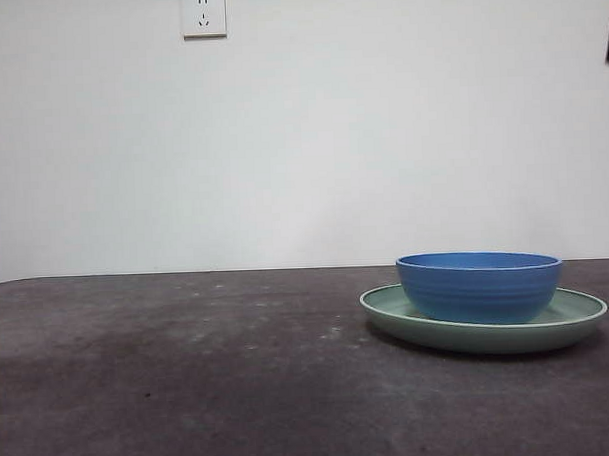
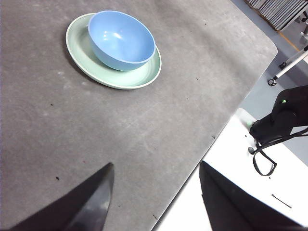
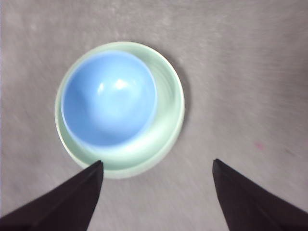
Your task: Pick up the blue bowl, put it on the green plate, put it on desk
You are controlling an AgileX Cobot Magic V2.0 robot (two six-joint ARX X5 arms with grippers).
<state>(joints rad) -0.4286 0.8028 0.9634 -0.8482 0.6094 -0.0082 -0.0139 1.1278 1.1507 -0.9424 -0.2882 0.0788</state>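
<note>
White wall with socket, desk, blue bowl in green plate, both grippers' fingers wide, empty.

Looks to me like lab or test room, not home. Bare white wall behind, single wall socket high up. Dark scuffed desk as work surface. From my left wrist camera: white robot base with black cabling at desk edge, tripod leg on grey floor beyond.
</note>
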